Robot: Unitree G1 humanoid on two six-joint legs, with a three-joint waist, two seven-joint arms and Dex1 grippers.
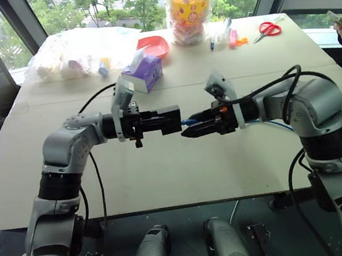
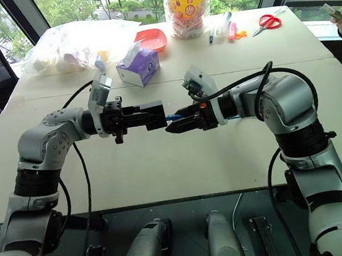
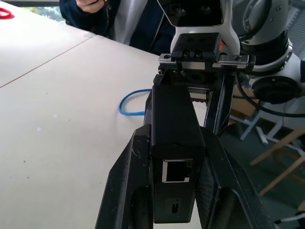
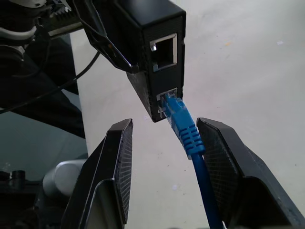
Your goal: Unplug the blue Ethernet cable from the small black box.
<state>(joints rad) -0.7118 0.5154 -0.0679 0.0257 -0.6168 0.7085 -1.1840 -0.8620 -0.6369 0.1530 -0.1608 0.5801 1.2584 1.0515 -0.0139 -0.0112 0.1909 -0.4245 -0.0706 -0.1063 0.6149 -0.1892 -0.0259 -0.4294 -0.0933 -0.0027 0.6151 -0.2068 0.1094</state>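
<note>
A: Two hands are being held tip to tip above the surface [image 1: 165,178]. The small black box [image 1: 169,120] is being clamped in the left hand [image 1: 158,123].

B: The blue Ethernet cable [image 4: 187,131] is being kept plugged in, lying along the right hand [image 4: 164,143], whose open fingers [image 4: 119,162] are being held either side of the plug.

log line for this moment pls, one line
left end effector: shut on box | right end effector: open around plug | cable: plugged in | stage: pre-pull

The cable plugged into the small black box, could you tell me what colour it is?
Blue cable, clearest in the right wrist view.
</note>
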